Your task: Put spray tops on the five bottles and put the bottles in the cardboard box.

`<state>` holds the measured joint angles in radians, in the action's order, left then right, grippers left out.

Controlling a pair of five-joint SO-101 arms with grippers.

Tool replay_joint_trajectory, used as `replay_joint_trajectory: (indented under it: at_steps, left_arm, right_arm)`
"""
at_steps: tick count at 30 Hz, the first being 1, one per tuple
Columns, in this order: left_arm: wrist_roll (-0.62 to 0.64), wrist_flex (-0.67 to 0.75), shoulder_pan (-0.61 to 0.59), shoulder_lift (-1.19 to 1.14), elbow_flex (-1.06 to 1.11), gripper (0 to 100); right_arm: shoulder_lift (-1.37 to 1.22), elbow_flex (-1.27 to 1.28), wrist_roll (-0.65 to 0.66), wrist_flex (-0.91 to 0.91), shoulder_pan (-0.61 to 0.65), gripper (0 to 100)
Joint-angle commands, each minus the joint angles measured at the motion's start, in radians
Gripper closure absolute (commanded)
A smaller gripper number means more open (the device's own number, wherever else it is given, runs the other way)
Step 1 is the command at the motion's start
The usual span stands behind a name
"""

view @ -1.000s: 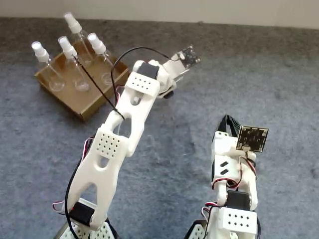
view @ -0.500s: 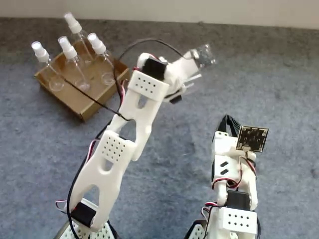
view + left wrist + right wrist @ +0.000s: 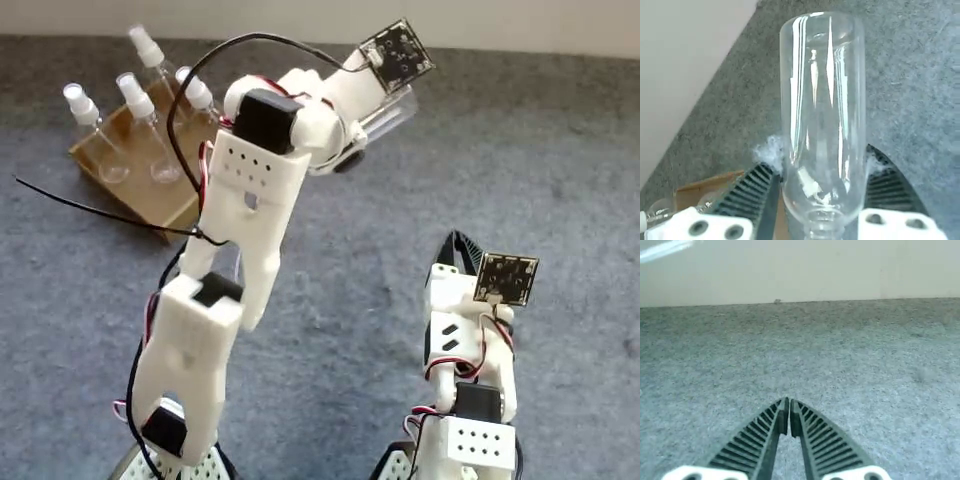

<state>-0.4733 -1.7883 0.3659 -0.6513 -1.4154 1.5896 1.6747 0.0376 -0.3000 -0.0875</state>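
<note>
Bottle (image 3: 822,115) sits in the left gripper (image 3: 821,167), clamped at the neck end with the base pointing away. It has no spray top. We see it off the table (image 3: 560,180), by the far edge near the middle, just right of the box (image 3: 100,172). Box is at the far-left corner and holds four capped bottles (image 3: 133,95), all upright. Right gripper (image 3: 789,422) is at the near-right, jaws closed on nothing, above bare table.
</note>
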Motion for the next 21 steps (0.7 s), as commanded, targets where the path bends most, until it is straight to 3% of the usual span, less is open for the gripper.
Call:
replay_joint_trajectory:
  at_steps: [1,8,21]
  left_arm:
    - [0.021,-0.003,0.007,0.257,0.291,95]
    - [0.018,0.0,0.007,0.536,0.693,95]
    - [0.017,0.0,0.001,0.974,1.225,95]
  right_arm:
    - [0.002,0.177,0.006,-0.004,-0.007,99.1]
    - [0.004,0.177,0.006,-0.004,-0.007,99.1]
    - [0.004,0.177,0.006,-0.004,-0.007,99.1]
